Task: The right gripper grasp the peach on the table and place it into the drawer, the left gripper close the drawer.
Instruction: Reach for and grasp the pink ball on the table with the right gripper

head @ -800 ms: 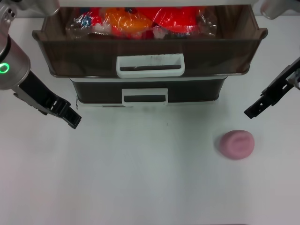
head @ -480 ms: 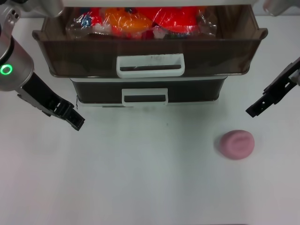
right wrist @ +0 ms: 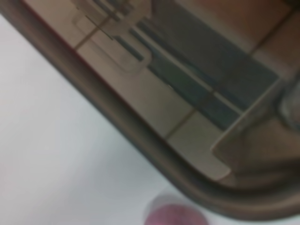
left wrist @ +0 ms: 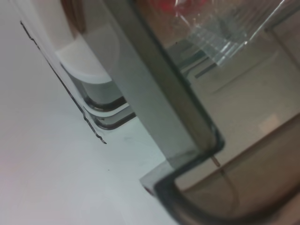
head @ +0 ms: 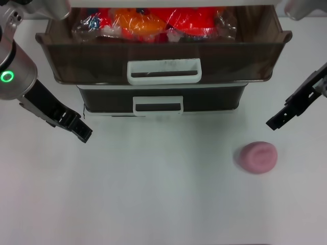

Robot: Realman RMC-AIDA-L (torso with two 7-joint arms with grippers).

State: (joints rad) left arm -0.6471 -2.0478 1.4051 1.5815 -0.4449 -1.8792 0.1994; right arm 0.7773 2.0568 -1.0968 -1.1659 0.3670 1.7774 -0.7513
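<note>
Peach [head: 256,157] sits on the table [head: 153,194] toward its right edge, apart from the right gripper [head: 273,122], which hovers above-right of it; can't tell its jaw state. Drawer [head: 163,53] pulled open.

A pink peach [head: 256,157], round and slightly flattened with a shallow crease, sits on the white table [head: 153,194]. Behind it the brown translucent drawer [head: 163,56] with a white handle stands pulled open.
</note>
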